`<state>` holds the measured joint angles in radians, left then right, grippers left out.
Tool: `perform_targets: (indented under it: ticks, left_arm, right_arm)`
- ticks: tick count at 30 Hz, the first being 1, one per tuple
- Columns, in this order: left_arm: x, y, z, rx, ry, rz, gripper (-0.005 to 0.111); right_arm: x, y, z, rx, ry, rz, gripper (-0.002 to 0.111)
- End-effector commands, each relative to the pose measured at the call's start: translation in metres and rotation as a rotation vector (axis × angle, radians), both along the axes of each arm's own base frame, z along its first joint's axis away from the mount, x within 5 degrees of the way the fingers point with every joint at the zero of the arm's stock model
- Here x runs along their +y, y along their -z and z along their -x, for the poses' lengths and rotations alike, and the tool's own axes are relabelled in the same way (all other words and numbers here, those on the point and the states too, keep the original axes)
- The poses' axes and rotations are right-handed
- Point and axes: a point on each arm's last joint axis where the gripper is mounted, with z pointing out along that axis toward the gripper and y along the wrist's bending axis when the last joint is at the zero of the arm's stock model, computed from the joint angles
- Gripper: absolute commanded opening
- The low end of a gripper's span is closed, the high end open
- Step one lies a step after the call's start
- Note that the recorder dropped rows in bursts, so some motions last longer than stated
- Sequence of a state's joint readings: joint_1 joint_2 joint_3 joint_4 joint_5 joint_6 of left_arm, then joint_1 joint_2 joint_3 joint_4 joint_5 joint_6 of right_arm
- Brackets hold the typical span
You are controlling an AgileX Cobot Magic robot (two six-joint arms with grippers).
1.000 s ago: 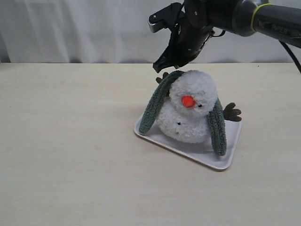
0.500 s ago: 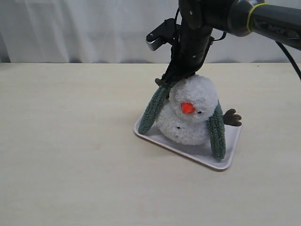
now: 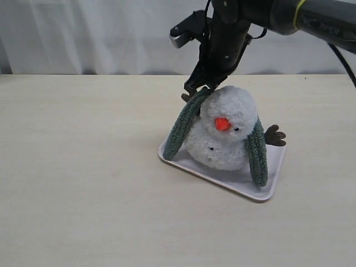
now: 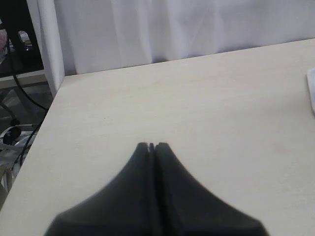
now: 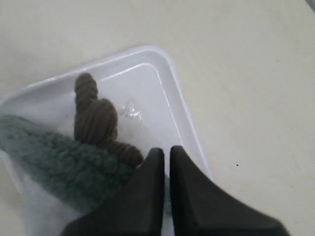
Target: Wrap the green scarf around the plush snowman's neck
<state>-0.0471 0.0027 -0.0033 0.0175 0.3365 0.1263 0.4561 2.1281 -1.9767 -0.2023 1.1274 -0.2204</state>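
On the white tray (image 3: 261,192), right of the surface's (image 3: 83,167) middle, the snowman (image 3: 222,150) stood upright. The green scarf (image 3: 181,130) ran behind its head, and both ends hung down its sides to the tray, uncrossed in front. The right gripper (image 3: 190,92) was closed, with its tips at the scarf beside the head. A grasp could not be confirmed. The left gripper (image 4: 151,146) was closed and empty above bare surface.
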Motion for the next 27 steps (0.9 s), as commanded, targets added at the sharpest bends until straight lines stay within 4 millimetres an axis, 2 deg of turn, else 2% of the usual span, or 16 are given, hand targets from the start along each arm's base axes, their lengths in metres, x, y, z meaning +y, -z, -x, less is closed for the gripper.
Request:
perform_targets:
  ticks: [1,7,15,24,27]
  left_arm:
    - [0.0,0.0,0.0,-0.013,-0.001,0.004,0.0]
    - [0.0,0.0,0.0,-0.013,-0.001,0.004,0.0]
    - [0.0,0.0,0.0,-0.013,-0.001,0.004,0.0]
    - [0.0,0.0,0.0,-0.013,-0.001,0.004,0.0]
    - [0.0,0.0,0.0,-0.013,-0.001,0.004,0.0]
  right_arm:
    - [0.007,-0.024,0.01,0.006,-0.013,-0.135,0.004]
    - [0.01,0.005,0.003,0.081,0.009,-0.104,0.004]
    - [0.009,0.017,0.005,0.156,0.019,-0.067,0.004]
    - [0.013,0.052,-0.002,0.224,-0.006,-0.025,0.004]
    - [0.013,0.052,-0.002,0.224,-0.012,-0.023,0.004]
